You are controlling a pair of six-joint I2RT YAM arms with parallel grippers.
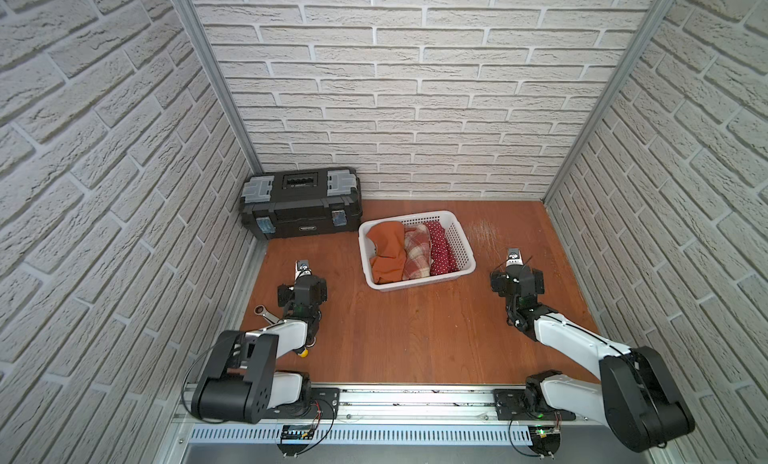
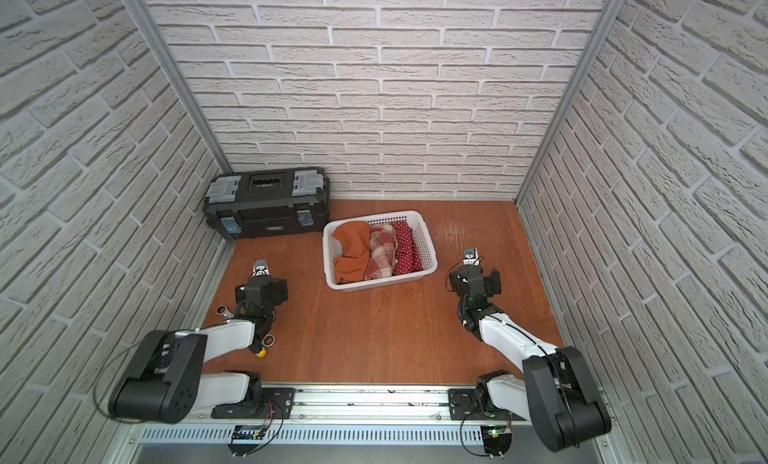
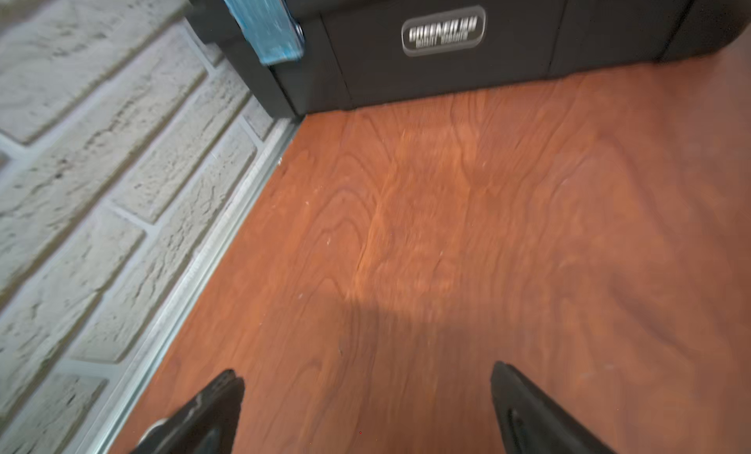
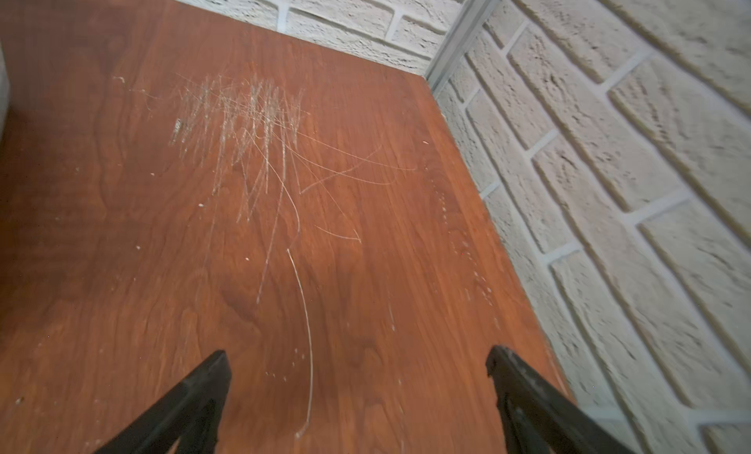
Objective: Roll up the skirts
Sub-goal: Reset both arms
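Note:
Three skirts lie rolled side by side in a white lattice basket [image 1: 465, 244] [image 2: 428, 250] at mid table: rust-orange [image 1: 388, 250] [image 2: 353, 250], red-and-cream plaid [image 1: 417, 252] [image 2: 381, 252], and dark red polka-dot [image 1: 441, 250] [image 2: 406, 248]. My left gripper [image 1: 302, 266] [image 2: 261, 268] [image 3: 367, 379] hovers left of the basket, open and empty over bare wood. My right gripper [image 1: 514, 256] [image 2: 470, 254] [image 4: 357, 362] hovers right of the basket, also open and empty. Neither wrist view shows the skirts.
A black toolbox [image 1: 301, 202] [image 2: 266, 202] [image 3: 443, 45] stands at the back left corner. A wrench [image 1: 266, 312] [image 2: 223, 311] and a yellow-tipped tool [image 1: 304, 352] [image 2: 260, 352] lie under my left arm. Brick walls close three sides. Scratches [image 4: 244, 119] mark the wood.

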